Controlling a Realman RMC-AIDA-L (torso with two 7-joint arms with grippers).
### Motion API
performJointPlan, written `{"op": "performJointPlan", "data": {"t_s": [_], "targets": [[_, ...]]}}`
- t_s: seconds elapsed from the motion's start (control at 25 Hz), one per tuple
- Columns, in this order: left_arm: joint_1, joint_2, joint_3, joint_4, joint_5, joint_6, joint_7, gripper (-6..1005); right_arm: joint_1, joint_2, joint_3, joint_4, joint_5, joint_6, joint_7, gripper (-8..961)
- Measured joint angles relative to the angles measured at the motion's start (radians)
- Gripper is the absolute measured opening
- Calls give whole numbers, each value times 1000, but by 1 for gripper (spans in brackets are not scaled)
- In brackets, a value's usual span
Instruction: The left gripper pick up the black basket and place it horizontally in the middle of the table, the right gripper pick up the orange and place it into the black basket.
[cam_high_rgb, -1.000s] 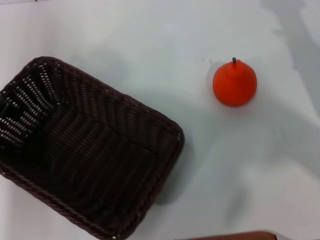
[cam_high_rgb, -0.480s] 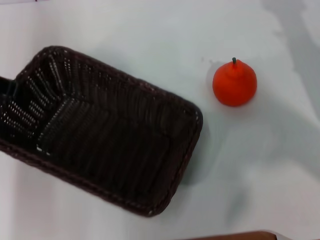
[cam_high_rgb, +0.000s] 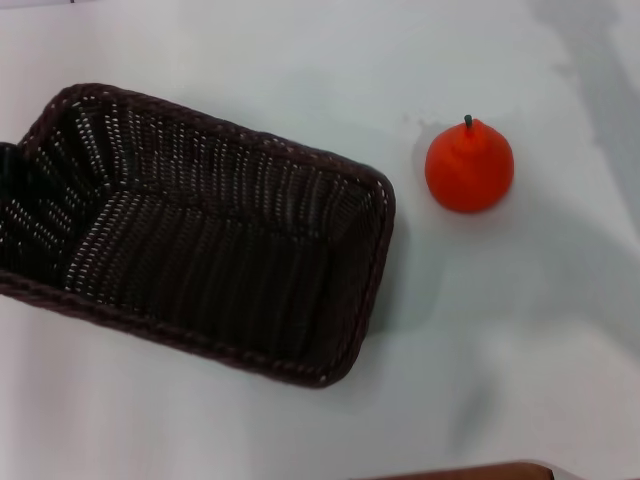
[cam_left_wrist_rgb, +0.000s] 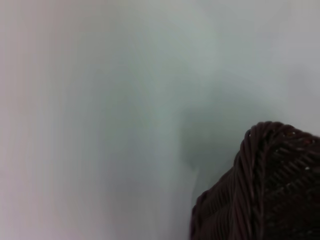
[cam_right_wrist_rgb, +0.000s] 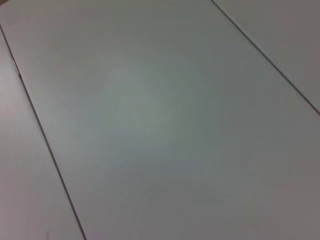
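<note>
Orange (cam_high_rgb: 469, 168) right of basket (cam_high_rgb: 205, 235)

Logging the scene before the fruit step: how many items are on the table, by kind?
Baskets: 1, the black basket, nothing inside it.
Fruit: 1, the orange, on the table apart from the basket.
Total: 2.
</note>
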Motion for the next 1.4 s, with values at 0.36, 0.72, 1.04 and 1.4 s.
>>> {"op": "performJointPlan", "data": {"t_s": [0.36,0.72,1.04,1.4], "targets": [[99,-5,-57,-9,-94,57,-36,178,25,-4,-5,-8,-2,-20,-1,851],[179,-6,-87,-14,-209,101,-89,178,48,-11,-6,-12,-3,-38,-1,852],[235,-11,-61,-30,-264,102,-99,179,58,-13,-3,-14,-3,-45,-1,852],[271,-14,40,-66,-290,108,-122,178,59,-9,-9,-36,-4,-67,-2,852]]}}
